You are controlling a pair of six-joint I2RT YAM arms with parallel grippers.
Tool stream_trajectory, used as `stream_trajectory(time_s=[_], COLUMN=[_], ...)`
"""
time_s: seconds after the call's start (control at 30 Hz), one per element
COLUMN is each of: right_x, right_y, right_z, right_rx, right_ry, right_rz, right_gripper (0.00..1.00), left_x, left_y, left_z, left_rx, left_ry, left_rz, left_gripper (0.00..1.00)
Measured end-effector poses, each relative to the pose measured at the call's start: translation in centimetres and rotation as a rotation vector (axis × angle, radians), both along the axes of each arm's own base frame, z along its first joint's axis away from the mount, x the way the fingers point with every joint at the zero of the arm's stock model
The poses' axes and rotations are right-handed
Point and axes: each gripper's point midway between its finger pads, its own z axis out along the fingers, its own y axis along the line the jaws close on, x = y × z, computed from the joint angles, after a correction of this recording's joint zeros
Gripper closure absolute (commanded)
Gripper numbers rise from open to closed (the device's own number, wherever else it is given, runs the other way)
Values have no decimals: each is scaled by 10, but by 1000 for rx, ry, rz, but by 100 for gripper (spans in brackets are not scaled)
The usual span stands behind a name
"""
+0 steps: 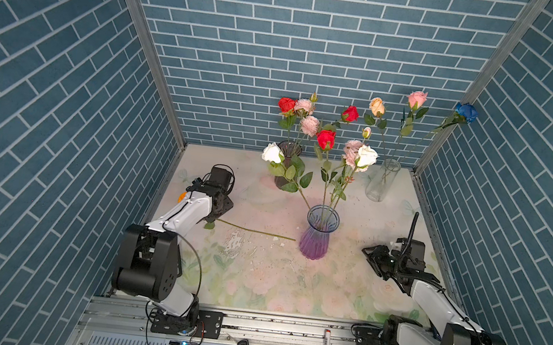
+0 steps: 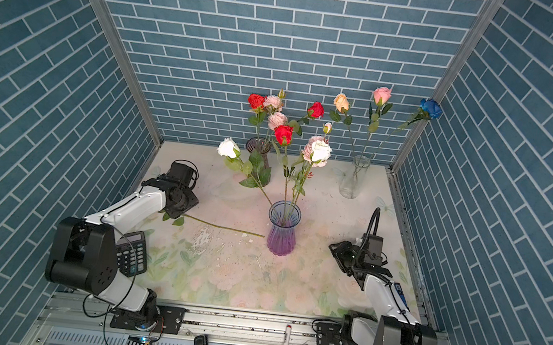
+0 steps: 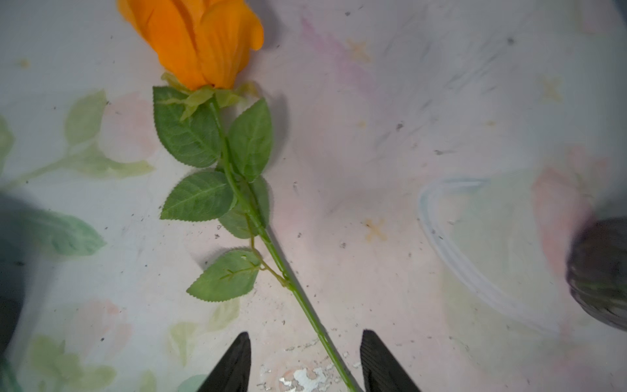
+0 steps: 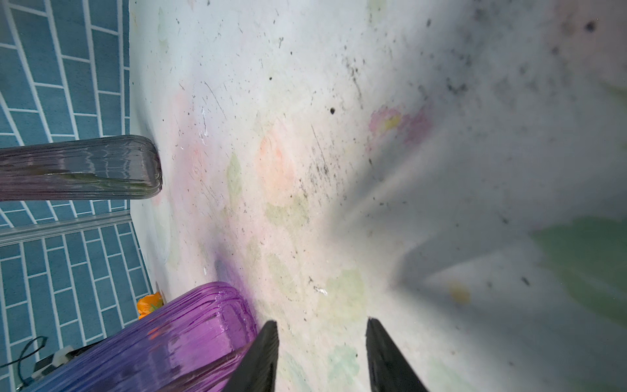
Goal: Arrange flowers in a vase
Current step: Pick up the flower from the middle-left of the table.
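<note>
1. The orange rose [image 3: 200,40] lies flat on the floral table [image 1: 256,277]. Its stem [image 1: 254,231] points at the purple vase [image 1: 318,235], which already holds white, red and pink blooms and is likely where this one goes.
2. The left gripper [image 3: 305,337] is still moving above the stem, lined up below the leaves, a sensible spot for a pick-up. Its fingers stand apart with the stem still beneath them, not yet pinched.
3. The right gripper [image 4: 320,322] waits near the vase, fingers parted, holding nothing.
</note>
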Motion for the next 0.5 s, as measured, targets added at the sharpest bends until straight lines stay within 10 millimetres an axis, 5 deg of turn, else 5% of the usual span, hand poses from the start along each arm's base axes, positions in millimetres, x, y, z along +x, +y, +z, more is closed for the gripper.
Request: stream_trajectory(time_s=[0.23, 0.5], right_x=[0, 0], right_y=[0, 0], right_z=[0, -2], right_rx=[1, 3], right_ry=[0, 10], right_rz=[0, -1], right_gripper=[56, 56], left_x=[-10, 2], left_y=[-3, -9], left_z=[-51, -58], left_rx=[-97, -137], left_ry=[191, 218], left_rz=[107, 165], left_gripper=[52, 51])
